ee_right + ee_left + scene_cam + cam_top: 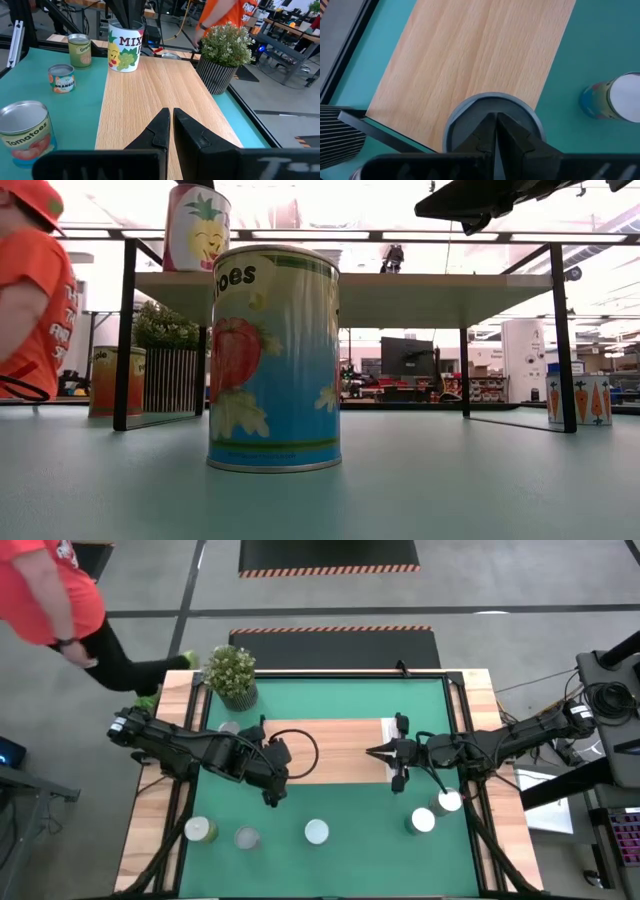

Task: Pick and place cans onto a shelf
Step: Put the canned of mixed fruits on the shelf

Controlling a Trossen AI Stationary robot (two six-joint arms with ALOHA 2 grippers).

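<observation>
Green table mat [340,802]: used as the staging area, with loose cans set in a row along the near edge and two more by the right arm.

Rectangular light-wood shelf on a thin black frame [340,745]: placed mid-mat, within reach of both arms.

Left gripper [272,765]: positioned at the shelf's left end, directly over the white fruit-printed can [124,47], which stands upright on the board. Fingers are seen pressed together on the can's top. Whether it is actually gripped cannot be told; judged to be a placement being finished.

Right gripper [385,752]: parked over the paler strip at the shelf's right end, clenched and empty. Judged to be waiting.

Leafy potted plant [232,675]: off the shelf's far-left corner, clear of the work.

Labels:
- the shelved can reads "MIX"
- the blue-and-red tomato can [272,360] on the mat reads "Tomatoes"
- the small orange-labelled can [61,78] reads "ORANGE", and writing on the green can [79,50] is only partly readable
</observation>
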